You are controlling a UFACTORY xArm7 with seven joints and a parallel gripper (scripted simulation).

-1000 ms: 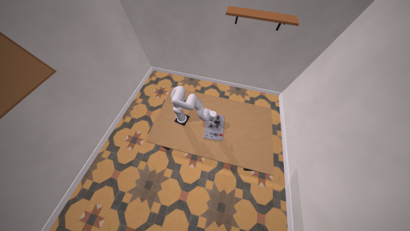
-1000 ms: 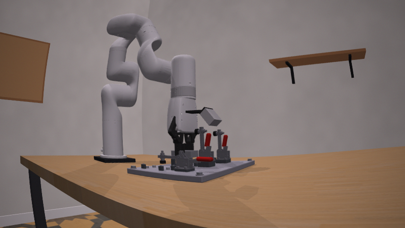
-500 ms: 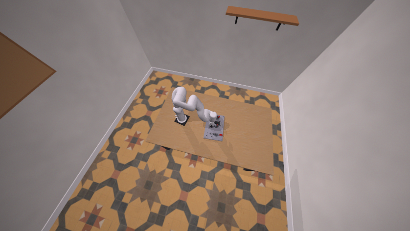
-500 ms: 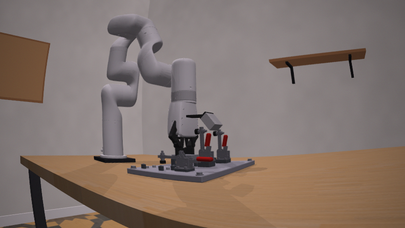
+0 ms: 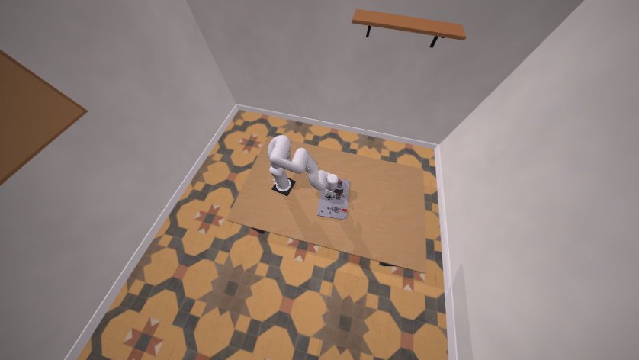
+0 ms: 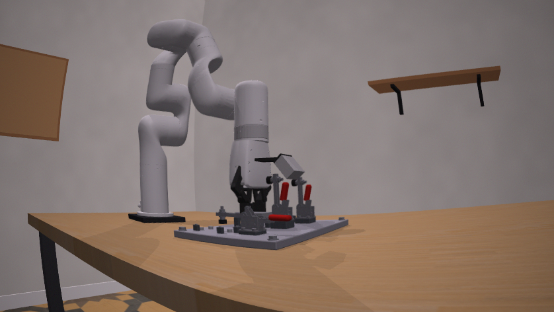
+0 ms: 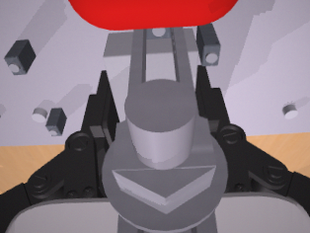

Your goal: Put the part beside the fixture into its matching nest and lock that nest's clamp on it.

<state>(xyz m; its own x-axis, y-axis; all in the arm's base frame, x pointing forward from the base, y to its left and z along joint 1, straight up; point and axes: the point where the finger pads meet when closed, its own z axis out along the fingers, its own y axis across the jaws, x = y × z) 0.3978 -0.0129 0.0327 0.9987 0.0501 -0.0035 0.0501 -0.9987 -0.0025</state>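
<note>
A smooth white, rounded-link arm [image 5: 300,164] [image 6: 153,155] is mounted on the pale wood-grained bench [image 5: 384,214] [image 6: 426,252] [image 7: 286,153]. In the exterior view, the black-fingered end effector [image 6: 252,207] [image 7: 154,87] is held pointing down at the centre of the frame, above a flat grey fixture plate [image 5: 325,213] [image 6: 310,232] [image 7: 262,74] with round bolt heads at its corners.

The fingers are set about halfway open and are closed on a plain light-grey rectangular block [image 6: 262,214] [image 7: 116,74]. The block is seen low between the fingers in the exterior view, partly hidden behind the nearest clamp; whether its rest pads are touched cannot be told.

Much of the block is covered in the wrist view by a raised grey metal clamp bar [image 7: 135,71] and its cylindrical spindle [image 7: 160,118]. At the top of that frame, a glossy red rounded handle [image 6: 283,192] [image 7: 153,12] is seen. Right of it in the exterior view, another upright red handle [image 6: 308,192] is shown, while a horizontal red handle [image 5: 343,210] [image 6: 279,217] is seen at the nearest clamp, whose grey bar [image 6: 231,214] is roughly level.
</note>
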